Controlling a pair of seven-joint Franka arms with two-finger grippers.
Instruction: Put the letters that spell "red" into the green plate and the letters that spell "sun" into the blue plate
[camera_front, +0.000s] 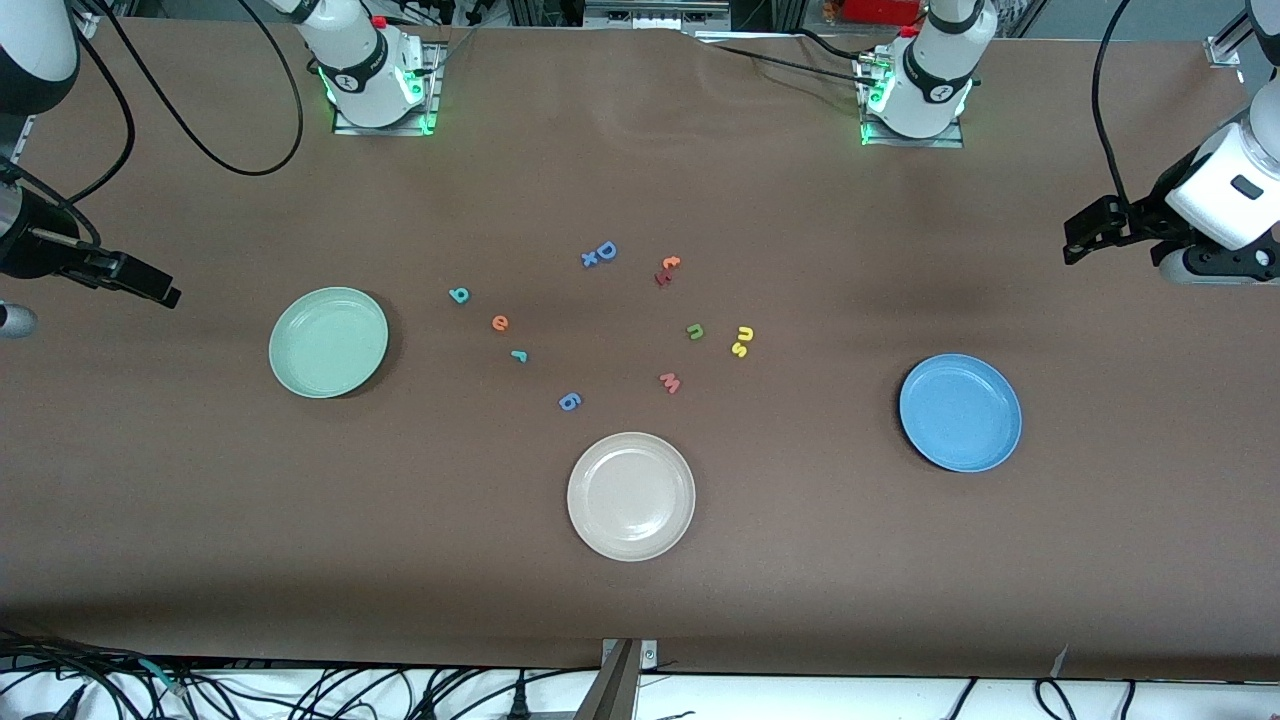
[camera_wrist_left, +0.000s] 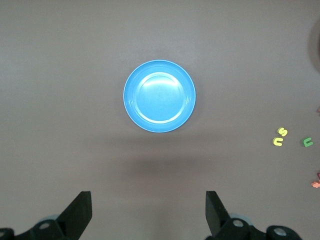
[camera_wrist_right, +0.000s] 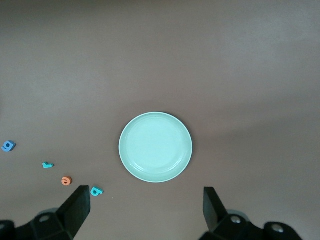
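1. Both arms wait high at the table's ends. The left gripper hangs with its jaws spread wide and empty, up over the table at the left arm's end, with the blue plate below its camera. The right gripper hangs just as wide and empty at the right arm's end, with the green plate below its camera.
2. Landmark: the white plate, nearest the front camera. All letters lie farther from that camera than it, between the two coloured plates.
3. The teal d, orange e and teal r lie toward the green plate. Risk: a blue 6 sits near the r, and a blue capital D could be mistaken for the d.
4. The yellow s and yellow u lie close together, with the green n near. Risk: wide jaws may take two together or flick one away.
5. A pink w lies near the n and could get nudged.
6. The letters are tiny and flat, so a grip probably slips easily.
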